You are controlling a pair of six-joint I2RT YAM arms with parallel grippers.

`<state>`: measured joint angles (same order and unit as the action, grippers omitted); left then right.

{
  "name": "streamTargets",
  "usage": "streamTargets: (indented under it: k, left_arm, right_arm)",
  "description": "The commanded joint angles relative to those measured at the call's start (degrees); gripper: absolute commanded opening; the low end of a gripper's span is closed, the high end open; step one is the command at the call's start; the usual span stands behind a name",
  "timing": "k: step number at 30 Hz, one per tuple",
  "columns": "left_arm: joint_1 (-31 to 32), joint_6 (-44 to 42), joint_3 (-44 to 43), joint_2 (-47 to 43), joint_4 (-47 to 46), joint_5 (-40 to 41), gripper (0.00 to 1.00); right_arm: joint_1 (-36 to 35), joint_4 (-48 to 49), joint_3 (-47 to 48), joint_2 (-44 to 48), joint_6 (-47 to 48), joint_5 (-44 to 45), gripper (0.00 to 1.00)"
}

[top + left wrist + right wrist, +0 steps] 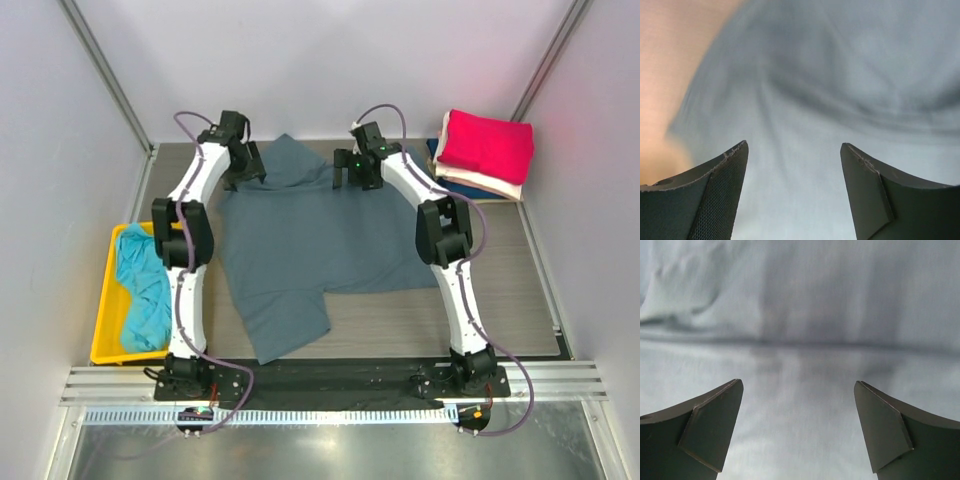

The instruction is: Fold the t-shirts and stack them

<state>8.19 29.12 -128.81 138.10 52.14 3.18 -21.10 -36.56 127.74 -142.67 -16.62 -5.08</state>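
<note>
Left gripper (794, 144) and right gripper (798, 382) both open, hanging over the grey shirt (300, 240) near the desk's far edge — unequal bites or a missed layer would likely skew the fold.

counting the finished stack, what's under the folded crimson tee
A folded cream cotton tee lies under the crimson tee, with a navy tee edging out below. The crimson one covers most of both.

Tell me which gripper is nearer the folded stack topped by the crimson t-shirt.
Right. The right gripper sits over the far edge of the grey-blue t-shirt, left of the stack; the left gripper is farther left, across that shirt.
</note>
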Motion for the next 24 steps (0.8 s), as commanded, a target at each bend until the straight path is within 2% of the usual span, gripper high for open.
streamTargets:
  k: [1, 3, 4, 6, 7, 8, 9, 10, 11, 13, 14, 16, 17, 18, 19, 21, 24]
  left_arm:
    - [2.5, -0.7, 9.5, -20.8, 0.5, 2.4, 0.75]
    - [4.3, 0.4, 17.2, -31.8, -0.6, 4.4, 0.73]
    - [5.1, 0.8, 25.4, -35.4, -2.1, 5.4, 0.72]
    - [7.5, 1.2, 34.1, -45.7, -2.9, 6.6, 0.72]
    - [8.3, 2.5, 42.3, -48.7, -3.0, 6.7, 0.72]
    - [9.1, 3.4, 46.2, -52.4, -3.3, 6.8, 0.72]
    - [10.5, 4.4, 49.9, -58.5, -3.3, 6.8, 0.72]
    - [11.2, 7.8, 54.3, -62.1, -3.3, 6.7, 0.72]
    - [11.8, 9.2, 61.7, -65.3, -3.4, 5.8, 0.71]
    - [12.7, 14.2, 69.2, -75.3, -3.0, 4.1, 0.71]
    - [13.0, 15.8, 75.9, -78.3, -2.8, 3.5, 0.71]
    - [13.3, 19.0, 81.3, -87.2, -2.9, 1.6, 0.70]
    - [13.5, 21.4, 83.9, -89.8, -2.7, 1.3, 0.70]
    - [14.2, 23.1, 87.1, -91.5, -2.0, 1.4, 0.70]
    - [15.4, 24.7, 88.5, -93.3, -1.3, 2.0, 0.70]
    - [20.5, 29.5, 89.4, -92.7, -0.2, 4.5, 0.70]
    - [24.3, 34.2, 91.3, -90.4, 0.4, 4.1, 0.68]
  right_arm:
    - [-0.2, -1.7, -2.6, 15.3, 0.2, -0.7, 1.00]
    - [-0.2, -1.7, -8.9, 20.8, -1.1, 0.8, 1.00]
    - [-0.2, -1.4, -11.9, 26.9, -1.4, 1.2, 1.00]
    - [-0.2, -0.8, -23.4, 33.0, -3.7, 2.9, 0.99]
    - [-0.2, 0.4, -27.9, 40.4, -5.0, 4.8, 1.00]
    - [-0.2, 1.2, -37.2, 43.8, -6.2, 6.8, 1.00]
    - [-0.2, 1.9, -41.8, 47.6, -7.6, 7.3, 1.00]
    - [0.0, 3.3, -46.3, 51.1, -9.5, 6.1, 1.00]
    - [-0.1, 4.4, -55.2, 58.7, -10.3, 5.8, 0.99]
    - [-0.1, 6.9, -63.9, 66.0, -12.7, 5.8, 0.98]
    - [-0.1, 7.1, -71.7, 73.9, -13.9, 6.6, 0.98]
    - [0.0, 7.2, -78.6, 81.6, -16.8, 8.9, 0.99]
    - [0.0, 7.0, -84.1, 85.2, -20.0, 11.1, 0.99]
    - [0.0, 6.8, -86.7, 92.6, -22.3, 12.4, 0.99]
    - [0.0, 6.1, -89.0, 96.0, -24.2, 13.2, 1.00]
    - [0.1, 4.6, -94.2, 104.7, -29.1, 16.9, 1.00]
    - [0.1, 0.4, -97.2, 110.1, -33.6, 23.3, 1.00]
